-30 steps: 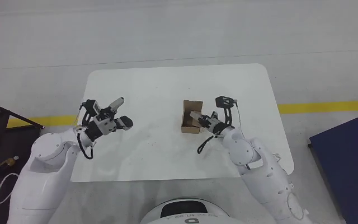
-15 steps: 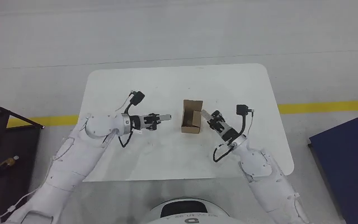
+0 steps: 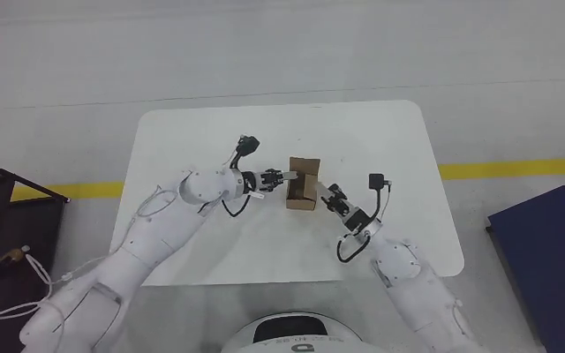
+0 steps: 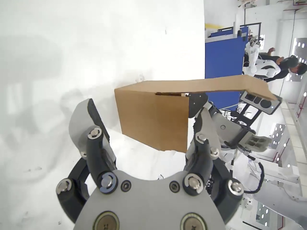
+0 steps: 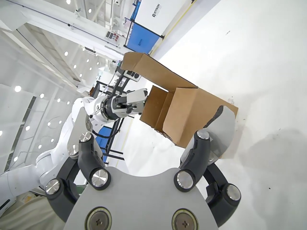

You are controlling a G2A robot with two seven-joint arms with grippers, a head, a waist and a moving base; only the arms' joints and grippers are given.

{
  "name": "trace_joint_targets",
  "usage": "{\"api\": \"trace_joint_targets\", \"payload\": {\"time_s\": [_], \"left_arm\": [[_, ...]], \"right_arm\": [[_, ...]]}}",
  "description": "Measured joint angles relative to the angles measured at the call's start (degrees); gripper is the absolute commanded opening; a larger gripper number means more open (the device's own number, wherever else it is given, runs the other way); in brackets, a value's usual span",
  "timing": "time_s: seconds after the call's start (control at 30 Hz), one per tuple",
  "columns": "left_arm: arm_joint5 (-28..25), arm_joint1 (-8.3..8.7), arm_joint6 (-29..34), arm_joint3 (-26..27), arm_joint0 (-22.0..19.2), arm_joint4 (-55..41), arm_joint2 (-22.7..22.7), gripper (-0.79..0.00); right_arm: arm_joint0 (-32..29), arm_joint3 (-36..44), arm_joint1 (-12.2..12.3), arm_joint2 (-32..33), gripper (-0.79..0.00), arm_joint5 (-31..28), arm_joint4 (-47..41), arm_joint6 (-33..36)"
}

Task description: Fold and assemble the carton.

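left gripper (image 3: 281, 177) nearer carton (image 3: 303, 168), white table (image 3: 371, 141)

You are looking at one white table (image 3: 371, 132) carrying one brown carton (image 3: 303, 184) near its centre. Two grippers are sitting beside that carton: the left gripper (image 3: 281, 177) at its 9 o'clock and the right gripper (image 3: 325, 192) at its 4 o'clock. One yellow floor stripe (image 3: 503, 168) is running behind the table, from 9 to 3 o'clock.
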State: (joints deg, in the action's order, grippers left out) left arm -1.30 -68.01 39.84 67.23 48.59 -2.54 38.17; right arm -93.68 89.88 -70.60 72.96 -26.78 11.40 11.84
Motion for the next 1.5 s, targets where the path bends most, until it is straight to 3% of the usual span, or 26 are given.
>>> {"api": "trace_joint_targets", "payload": {"time_s": [0.3,0.37,0.47,0.8,0.83,0.9,1.0,1.07,1.2,1.4,1.5], "left_arm": [[-0.86,-1.12,0.17,-2.93,-1.11,0.33,0.30,-0.302],[-1.01,-0.94,0.97,-2.62,-0.78,0.51,0.82,-0.394],[-0.49,-0.69,2.65,-1.92,-0.42,1.73,1.26,-0.416],[1.13,-0.57,6.10,0.34,0.34,3.41,2.24,-0.394],[1.21,-0.53,6.34,0.68,0.39,3.41,2.47,-0.354],[1.32,-0.37,6.86,1.60,0.58,3.14,3.23,-0.200],[1.68,0.07,7.49,3.10,1.20,2.64,4.84,-0.080],[2.01,0.51,8.12,4.11,1.85,2.44,6.13,-0.043],[2.23,2.01,9.06,6.27,4.09,2.80,10.25,-0.058],[2.82,4.31,11.10,8.70,7.77,4.85,16.38,-0.179],[3.09,5.11,12.74,10.56,9.81,6.12,17.94,-0.194]], "right_arm": [[3.55,-4.45,-0.46,-2.07,-0.089,-2.59,-2.44,1.05],[4.00,-5.03,-0.51,-2.30,-0.092,-2.86,-2.78,1.18],[4.79,-5.75,-0.62,-2.78,-0.092,-3.29,-3.42,1.67],[6.38,-6.29,-0.85,-4.06,-0.105,-3.60,-4.34,2.84],[6.45,-6.29,-0.86,-4.12,-0.105,-3.68,-4.45,2.91],[6.58,-6.29,-0.89,-4.24,-0.105,-3.81,-4.73,3.05],[6.79,-6.22,-0.92,-4.41,-0.108,-3.86,-4.99,3.24],[6.95,-6.24,-0.95,-4.59,-0.114,-3.85,-5.16,3.42],[7.54,-6.72,-1.05,-5.08,-0.117,-3.80,-5.46,3.77],[8.47,-7.52,-1.16,-5.60,-0.129,-3.96,-5.86,4.30],[8.72,-7.71,-1.19,-5.77,-0.132,-4.09,-5.91,4.47]]}}
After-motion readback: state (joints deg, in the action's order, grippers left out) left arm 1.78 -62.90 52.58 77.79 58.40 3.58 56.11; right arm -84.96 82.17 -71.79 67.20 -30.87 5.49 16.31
